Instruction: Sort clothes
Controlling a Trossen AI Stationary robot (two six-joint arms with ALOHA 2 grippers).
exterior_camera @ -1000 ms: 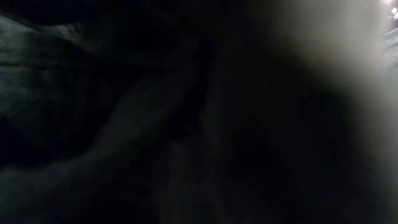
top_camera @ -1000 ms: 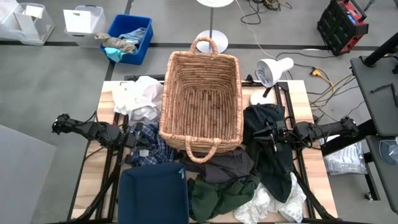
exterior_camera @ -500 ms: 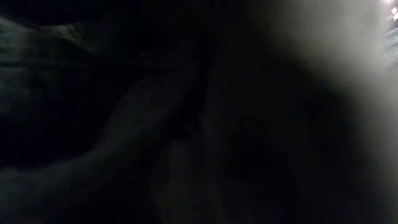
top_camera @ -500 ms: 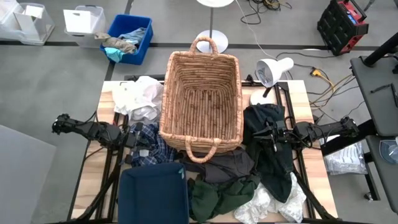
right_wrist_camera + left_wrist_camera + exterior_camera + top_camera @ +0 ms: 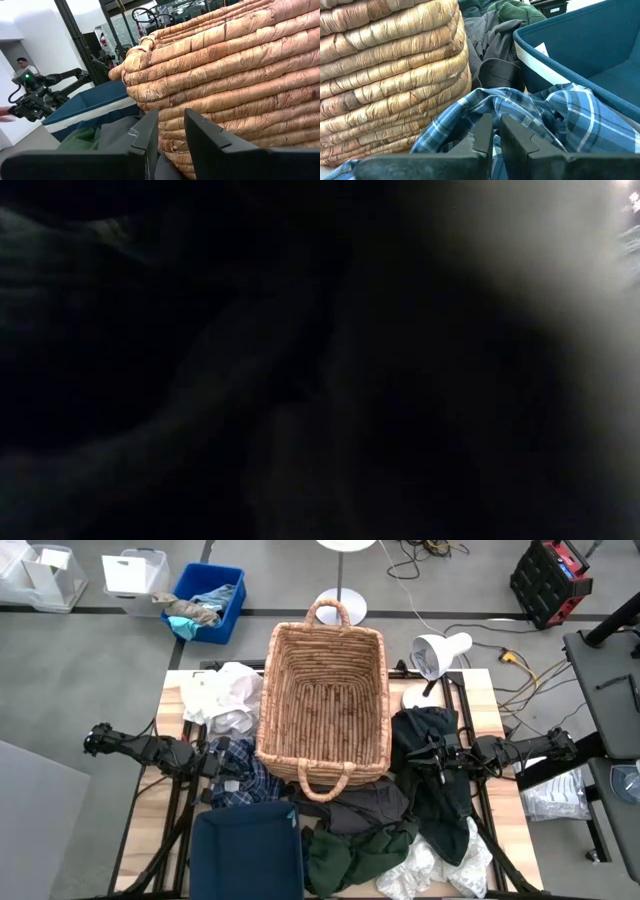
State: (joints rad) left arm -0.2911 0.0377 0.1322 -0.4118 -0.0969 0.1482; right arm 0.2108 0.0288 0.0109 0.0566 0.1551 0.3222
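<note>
Here I see the wicker basket (image 5: 323,700) empty, and the navy bin (image 5: 246,852) too. My left pincer (image 5: 492,136), nearly closed, sits over the plaid shirt (image 5: 240,778); my right pincer (image 5: 171,131), slightly parted, holds nothing above the black garment (image 5: 435,775). Other clothes (image 5: 365,840) lie on the counter (image 5: 172,700).

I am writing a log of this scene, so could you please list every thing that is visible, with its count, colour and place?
wicker basket: 1, tan, table centre, empty.
white garment: 1, left of the basket.
plaid garment: 1, blue-and-white, under the left gripper.
fabric bin: 1, navy, near left.
charcoal garment: 1, below the basket.
green garment: 1, dark, near edge.
black garment: 1, right of the basket.
lacy white garment: 1, near right.
left gripper: nearly shut, on the plaid.
right gripper: slightly open, over the black garment.
</note>
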